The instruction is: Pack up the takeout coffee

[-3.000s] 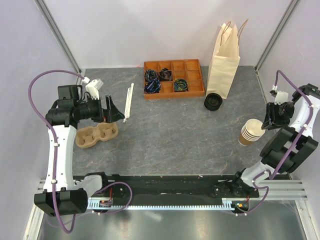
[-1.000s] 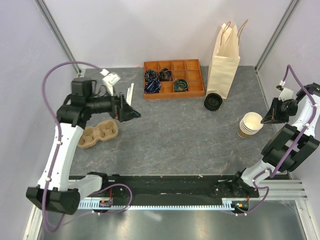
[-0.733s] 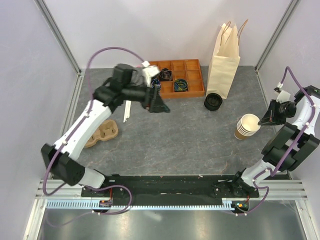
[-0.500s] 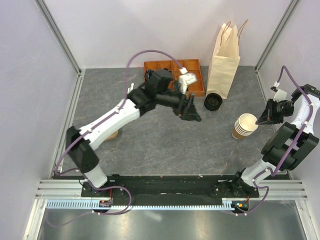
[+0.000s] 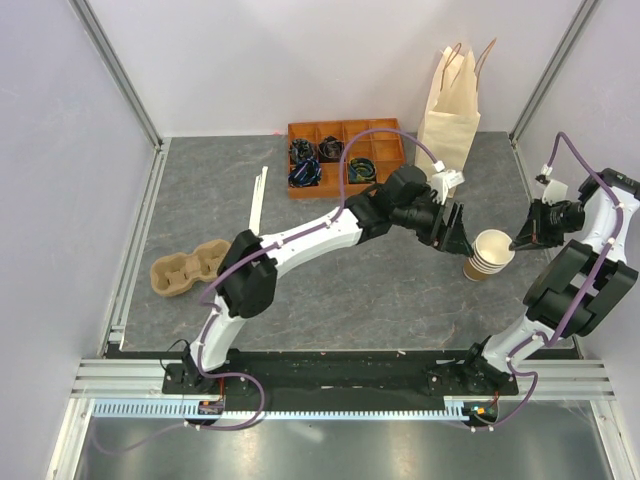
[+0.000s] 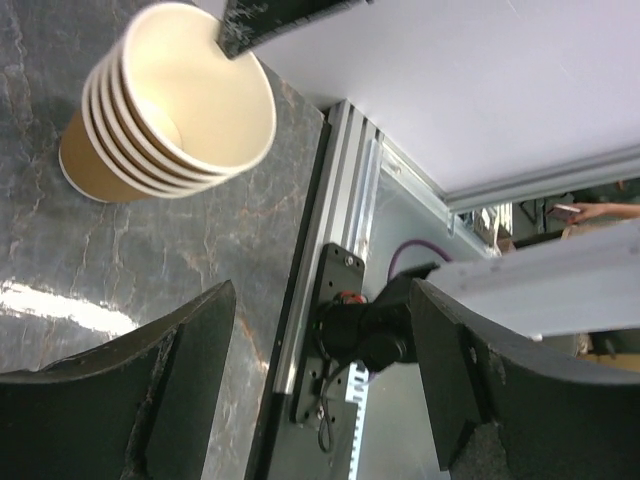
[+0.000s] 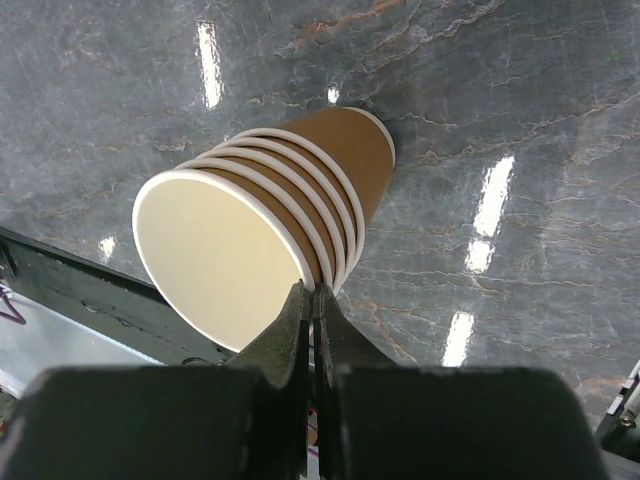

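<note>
Grey marbled table (image 5: 330, 270): carries everything listed below; both arm bases sit at its near edge
Left arm: stretched far across to the right half of the table, wrist over the ground in front of the paper bag
Left gripper (image 5: 455, 228) (image 6: 325, 300): released, fingers spread wide with nothing between them; just beside the cup stack, not touching it
Right gripper (image 5: 520, 243) (image 7: 311, 292): clenched, both tips pinched together on the rim of the top cup of the stack
Cup stack (image 5: 487, 255) (image 6: 150, 130) (image 7: 290, 200): several lidless tan paper cups nested together, cream inside; tilted, foot on the table, between the two grippers
Lidded coffee cup: cannot be made out in any of the three views; the left wrist covers the table at the foot of the bag, so its place cannot be told
Paper bag (image 5: 450, 110): cream, upright, handles up, at the far right of the table, just right of the tray
Tray (image 5: 340, 124): orange, divided into compartments, dark coiled items in several of them
Cup carrier (image 5: 190, 268): brown moulded pulp, lying at the left side, well apart from both grippers
White stick (image 5: 257, 200): thin, flat on the table between the carrier and the tray
</note>
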